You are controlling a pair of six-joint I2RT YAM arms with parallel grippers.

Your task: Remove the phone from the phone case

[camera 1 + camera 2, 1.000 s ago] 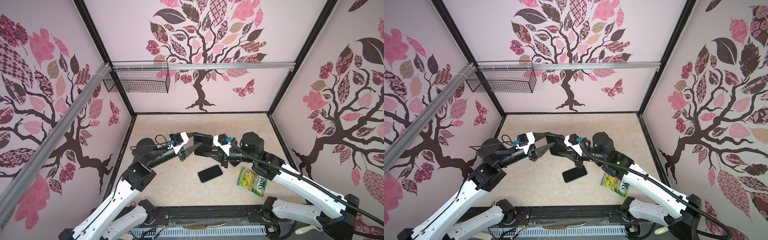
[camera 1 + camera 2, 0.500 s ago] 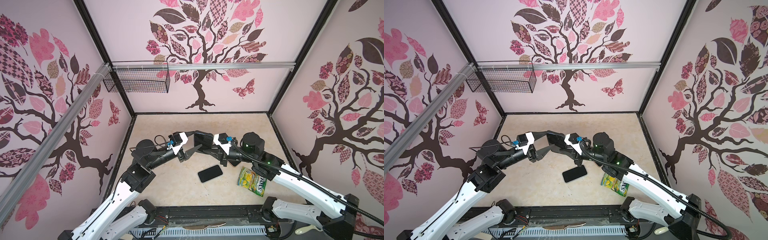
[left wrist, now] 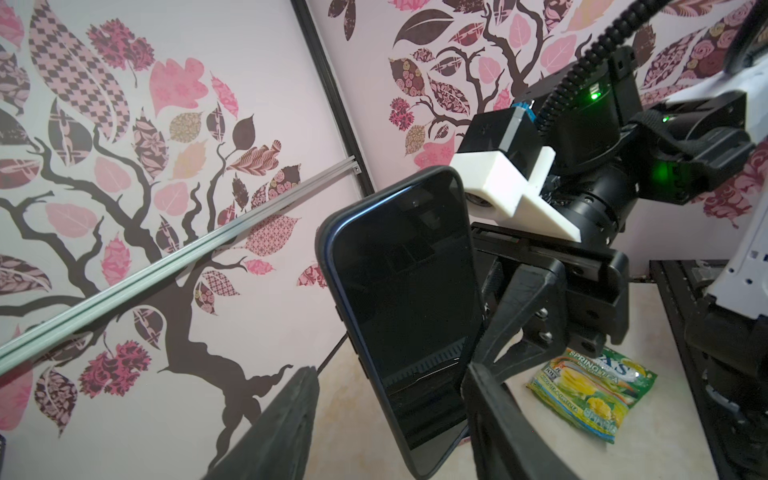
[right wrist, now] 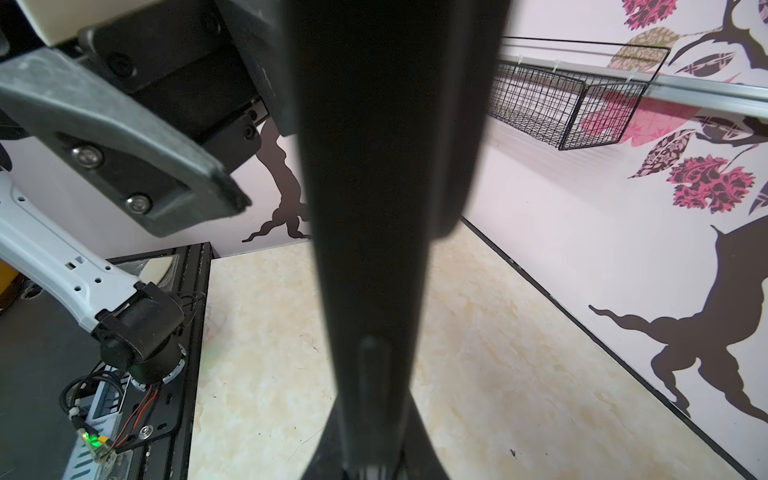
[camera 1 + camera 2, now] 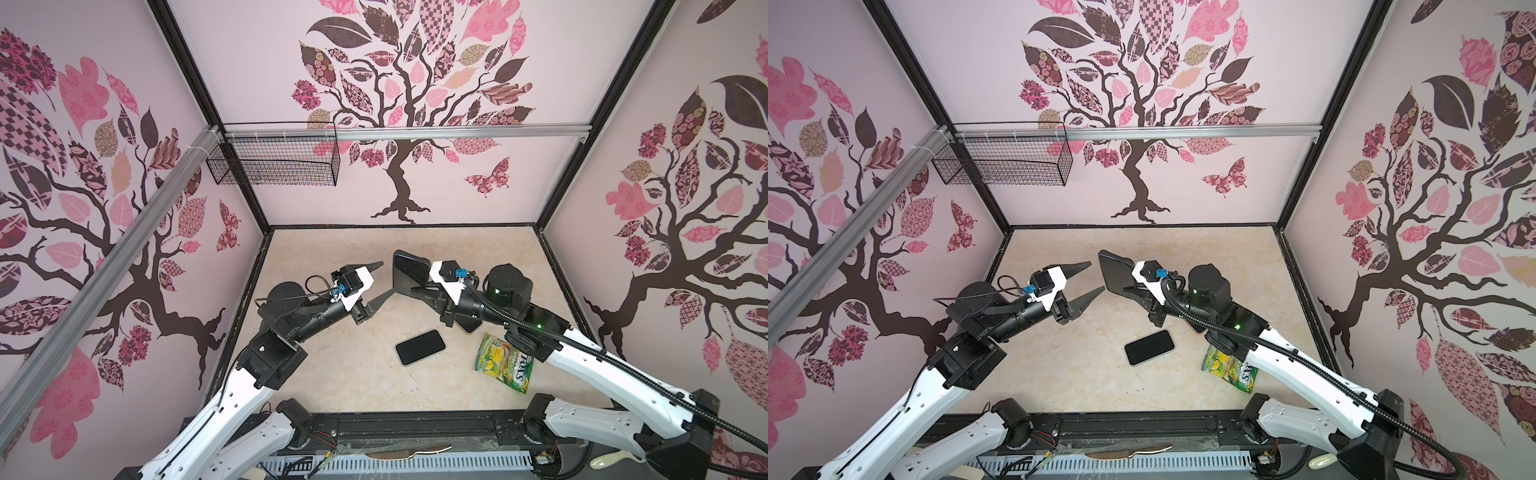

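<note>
Phone case (image 5: 409, 272) stands on edge in the air above the desk (image 5: 332, 374). The right hand (image 5: 419, 286) pinches it by the side nearer the right arm, jaws clamped down on it. Both arms reach in from the near edge and bend toward the middle, so the two hands face each other tip to tip.

The left hand (image 5: 385, 277) lies about level, its jaws roughly half spread and holding nothing. In both top views its fingertips lie just beside the case's free edge, and we cannot tell whether the lower one touches.

The left wrist view shows what the top views do not: the glossy black screen of the phone (image 3: 407, 299) fills the case inside a dark blue rim, so the phone sits in the case. In that view the case's near end also lies between the left fingers (image 3: 286, 424). The right wrist view gives us only the case edge-on, as a blurred dark band.

Only the top views show a second phone (image 5: 419, 347) lying flat, screen up, on the desk below the hands. A green and yellow candy packet (image 5: 505, 365) lies near it.
</note>
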